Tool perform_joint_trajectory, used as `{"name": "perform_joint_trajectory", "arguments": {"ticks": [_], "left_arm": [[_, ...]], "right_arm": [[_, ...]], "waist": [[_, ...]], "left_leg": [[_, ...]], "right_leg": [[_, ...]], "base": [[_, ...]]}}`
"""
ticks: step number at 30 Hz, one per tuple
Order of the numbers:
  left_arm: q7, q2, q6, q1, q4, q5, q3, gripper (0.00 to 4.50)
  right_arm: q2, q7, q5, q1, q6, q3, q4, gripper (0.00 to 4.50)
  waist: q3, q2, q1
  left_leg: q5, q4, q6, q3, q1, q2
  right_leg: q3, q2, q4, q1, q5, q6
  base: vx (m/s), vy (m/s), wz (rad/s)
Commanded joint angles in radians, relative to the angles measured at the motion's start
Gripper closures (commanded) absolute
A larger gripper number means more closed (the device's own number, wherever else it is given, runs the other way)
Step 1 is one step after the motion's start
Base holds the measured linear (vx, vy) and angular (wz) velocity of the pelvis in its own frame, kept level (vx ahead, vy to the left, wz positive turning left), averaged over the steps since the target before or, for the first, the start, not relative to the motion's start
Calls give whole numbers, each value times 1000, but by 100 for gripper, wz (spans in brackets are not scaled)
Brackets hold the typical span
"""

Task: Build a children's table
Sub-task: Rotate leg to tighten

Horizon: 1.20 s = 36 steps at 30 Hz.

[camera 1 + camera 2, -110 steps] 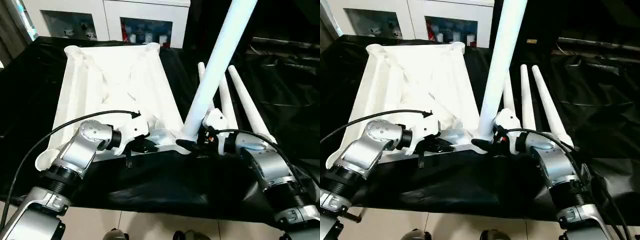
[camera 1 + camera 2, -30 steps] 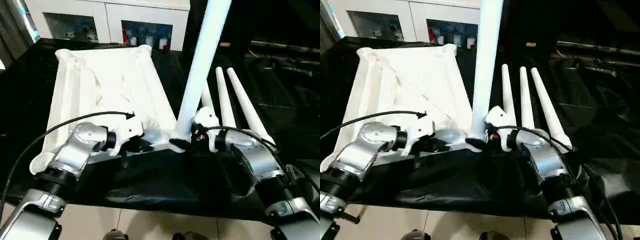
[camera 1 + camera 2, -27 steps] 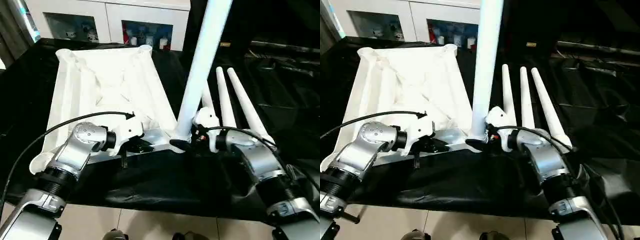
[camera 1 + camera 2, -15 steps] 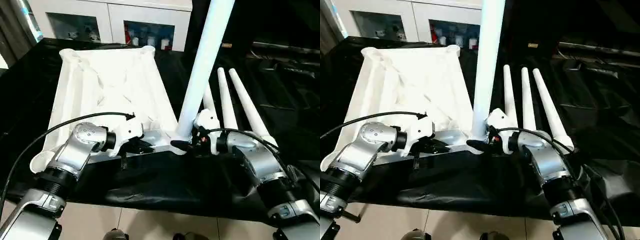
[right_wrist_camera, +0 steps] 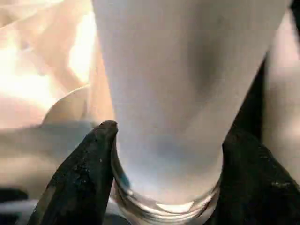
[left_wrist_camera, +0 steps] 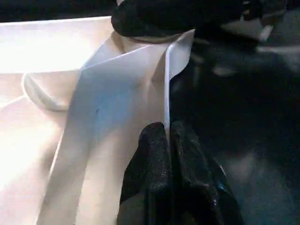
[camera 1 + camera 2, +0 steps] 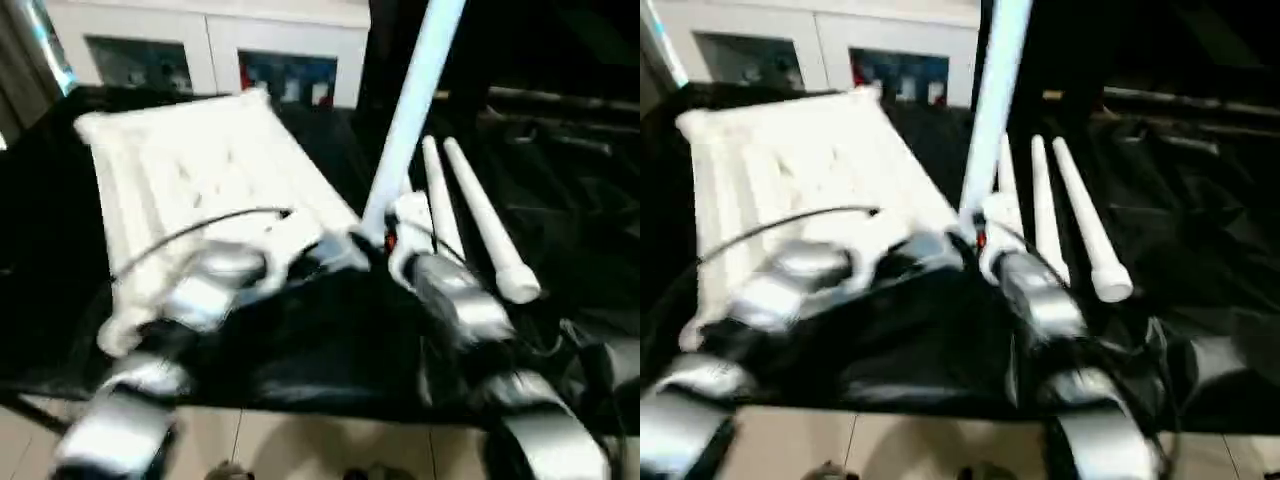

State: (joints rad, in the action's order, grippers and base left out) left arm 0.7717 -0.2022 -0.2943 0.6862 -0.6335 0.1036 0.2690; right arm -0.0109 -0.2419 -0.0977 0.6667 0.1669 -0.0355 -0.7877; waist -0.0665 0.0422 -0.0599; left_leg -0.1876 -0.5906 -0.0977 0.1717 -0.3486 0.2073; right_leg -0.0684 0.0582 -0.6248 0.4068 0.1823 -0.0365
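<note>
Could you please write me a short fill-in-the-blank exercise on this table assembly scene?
1. The left gripper pinches the tabletop's thin ____.
2. The right gripper straddles the standing ____ at its base.
3. Beside the tabletop, ____ loose legs lie on the black cloth.

Answers: edge; leg; three

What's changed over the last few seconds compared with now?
The tabletop has turned, its far end shifting left; both forearms seem drawn closer together at the near corner. Unchanged: left gripper shut on the tabletop rim, right gripper gripping the upright leg at its base, spare legs lying on the black cloth.
</note>
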Motion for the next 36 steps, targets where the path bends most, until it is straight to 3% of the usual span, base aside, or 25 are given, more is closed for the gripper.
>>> {"name": "perform_joint_trajectory", "arguments": {"ticks": [1, 7, 8, 9, 14, 17, 24, 25, 26, 28, 33, 36], "left_arm": [[-64, 37, -16, 29, -14, 0, -10, 450], [-95, 77, -18, 49, -35, 16, 2, 450], [-88, 72, -11, 46, -33, 15, 4, 450], [-83, 68, -8, 44, -33, 14, 4, 450], [-55, 47, 5, 32, -20, 3, 0, 450], [-16, 23, 7, 18, 3, -4, -2, 450], [113, -65, 36, -24, 62, -34, -2, 450], [138, -81, 56, -30, 67, -38, 1, 450], [172, -98, 66, -38, 77, -45, 3, 450], [226, -123, 87, -50, 97, -56, 8, 450], [333, -166, 109, -79, 156, -89, 19, 450], [355, -181, 93, -85, 176, -100, 18, 450]], "right_arm": [[52, 32, -51, -9, 25, -9, -81, 176], [108, 38, -28, 52, -27, -20, -153, 176], [107, 26, -32, 55, -31, -22, -151, 120], [105, 14, -32, 62, -39, -23, -156, 107], [79, -30, -6, 69, -70, 7, -144, 87], [41, -107, 19, 57, -80, 35, -104, 87], [-129, -347, 53, -53, -24, 145, 131, 87], [-159, -397, 57, -68, -25, 162, 159, 87], [-190, -447, 62, -82, -30, 178, 187, 87], [-231, -516, 65, -101, -36, 198, 226, 87], [-287, -608, 44, -126, -29, 218, 292, 87], [-305, -617, 43, -129, -29, 216, 303, 87]], "waist": [[68, -13, -1], [66, -12, -1], [66, -12, -1], [65, -12, -1], [65, -11, 4], [65, -10, 8], [68, -7, 2], [68, -8, 3], [66, -19, 2], [68, -13, 2], [65, -18, 1], [62, -18, -2]], "left_leg": [[-188, 67, -9, -3, 1, 15], [-212, 69, 4, -5, 1, 16], [-212, 69, 7, -4, 0, 16], [-218, 69, 8, -4, 1, 16], [-214, 70, 17, -6, -4, 16], [-192, 70, 25, -5, -7, 17], [-134, 67, 63, -2, -8, 19], [-129, 67, 65, -2, -9, 19], [-128, 67, 66, -3, -8, 19], [-129, 66, 71, -2, -7, 21], [-139, 68, 74, -1, -3, 25], [-158, 69, 62, 1, 2, 26]], "right_leg": [[53, 77, 92, -52, 294, -147], [51, 77, 94, -51, 299, -141], [51, 76, 95, -51, 295, -142], [51, 77, 95, -50, 302, -143], [50, 77, 96, -52, 311, -141], [50, 76, 90, -54, 263, -163], [51, 76, 84, -62, 178, -182], [51, 76, 83, -61, 168, -186], [52, 76, 82, -61, 153, -191], [52, 74, 78, -63, 121, -206], [53, 75, 77, -60, 97, -231], [54, 76, 81, -56, 139, -228]], "base": [[0, 0, 0], [0, 0, 0], [0, 0, 0], [0, 0, 0], [0, 0, 0], [0, 0, 0], [0, 0, 0], [0, 0, 0], [0, 0, 0], [0, 0, 0], [0, 0, 0], [0, 0, 0]]}}
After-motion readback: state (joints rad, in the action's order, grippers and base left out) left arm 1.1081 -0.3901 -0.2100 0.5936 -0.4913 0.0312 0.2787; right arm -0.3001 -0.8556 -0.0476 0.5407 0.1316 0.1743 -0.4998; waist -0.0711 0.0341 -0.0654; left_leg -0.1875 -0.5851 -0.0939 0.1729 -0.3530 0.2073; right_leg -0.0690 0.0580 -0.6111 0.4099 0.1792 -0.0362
